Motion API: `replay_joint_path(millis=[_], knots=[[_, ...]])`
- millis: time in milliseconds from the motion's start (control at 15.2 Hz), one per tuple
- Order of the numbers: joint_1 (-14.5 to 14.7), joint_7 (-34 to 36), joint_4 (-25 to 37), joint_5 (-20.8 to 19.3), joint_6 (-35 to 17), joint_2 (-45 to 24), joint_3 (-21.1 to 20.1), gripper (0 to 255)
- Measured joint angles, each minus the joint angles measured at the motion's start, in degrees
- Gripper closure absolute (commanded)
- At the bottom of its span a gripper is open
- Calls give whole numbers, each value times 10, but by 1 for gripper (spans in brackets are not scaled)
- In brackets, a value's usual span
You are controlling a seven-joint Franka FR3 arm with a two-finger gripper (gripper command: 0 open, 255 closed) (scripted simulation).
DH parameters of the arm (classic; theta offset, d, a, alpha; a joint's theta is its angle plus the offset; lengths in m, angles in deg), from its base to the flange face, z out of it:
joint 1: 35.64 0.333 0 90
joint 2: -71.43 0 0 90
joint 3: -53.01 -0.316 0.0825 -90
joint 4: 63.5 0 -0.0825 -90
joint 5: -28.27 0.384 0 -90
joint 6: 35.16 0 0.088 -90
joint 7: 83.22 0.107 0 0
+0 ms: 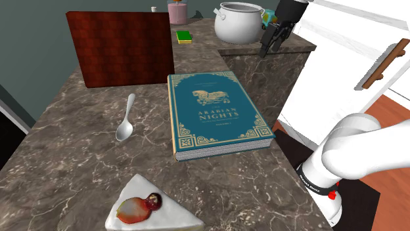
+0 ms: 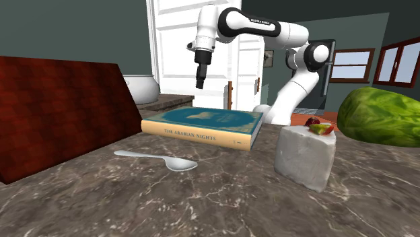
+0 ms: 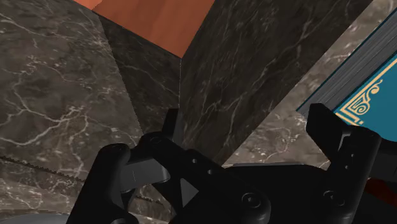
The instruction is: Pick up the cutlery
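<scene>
A dark marble worktop [image 1: 66, 151] is seen running through a kitchen, its far end turning a corner above an orange floor. A red-brown board [image 1: 121, 46] is seen standing on it, toward the shoulder view's upper left. The white arm [image 2: 269, 30] is shown reaching from its stand over the worktop's far end. A large green watermelon [image 2: 380, 114] is pictured at the second exterior view's right. A teal hardback book [image 1: 217, 111], lettered "Arabian Nights" in gold, is laid flat on the worktop. A white open pot [image 1: 240, 23] is set at the far end, near the arm's hand. A white wedge of cake [image 1: 154, 210], topped with fruit, is placed by the edge nearest the shoulder camera. The pale grey spoon [image 1: 125, 125] is seen lying flat on the worktop, to the shoulder view's left of the book and apart from it, in front of the board, with its bowl turned toward the cake. A green-and-yellow sponge [image 1: 184, 37] is seen between the board and the pot. The black gripper [image 1: 269, 47] is held pointing downward over the worktop's far corner beside the pot, its fingers spread with nothing between them, well apart from the spoon.
</scene>
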Motion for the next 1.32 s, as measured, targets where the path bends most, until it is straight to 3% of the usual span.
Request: replay_joint_path(millis=[264, 792, 1320], knots=[[3, 40, -1, 17, 0, -6, -26, 0], [16, 199, 20, 83, -13, -58, -127, 0], [21, 360, 101, 125, -32, -162, -223, 0]])
